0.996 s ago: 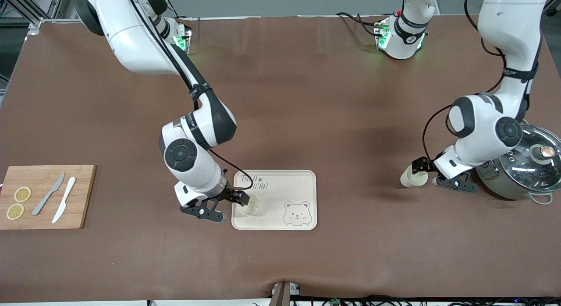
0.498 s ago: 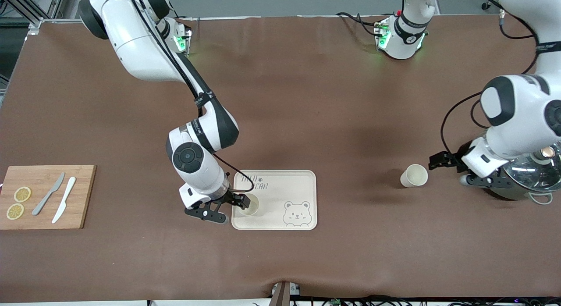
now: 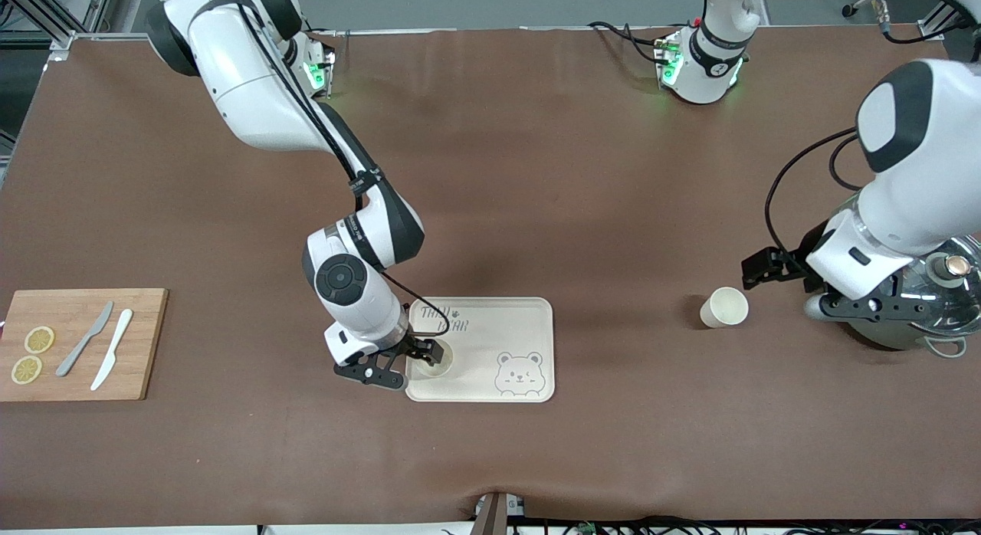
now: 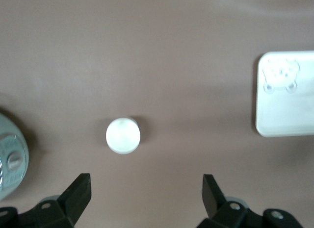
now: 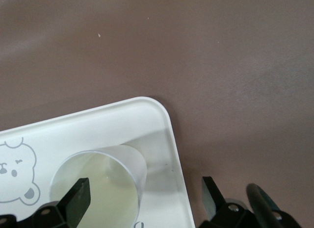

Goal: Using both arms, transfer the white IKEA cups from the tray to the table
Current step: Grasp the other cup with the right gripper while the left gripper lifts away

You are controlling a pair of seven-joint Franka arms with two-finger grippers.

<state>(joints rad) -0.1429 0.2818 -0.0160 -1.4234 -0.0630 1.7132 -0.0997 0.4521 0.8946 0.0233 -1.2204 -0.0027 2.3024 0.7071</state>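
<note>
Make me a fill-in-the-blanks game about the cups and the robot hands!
1. One cup stands on the ____ with the bear picture.
2. The other cup stands on the bare ____.
3. The left hand is open and holds ____.
4. The pot has a ____ lid.

Missing words: tray; table; nothing; glass

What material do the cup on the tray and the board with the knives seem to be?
The small off-white round cup on the cream bear-print tray: likely matte, slightly translucent plastic, since its wall lets light through. The rectangular brown cutting board: probably wood or bamboo, showing grain lines.
</note>
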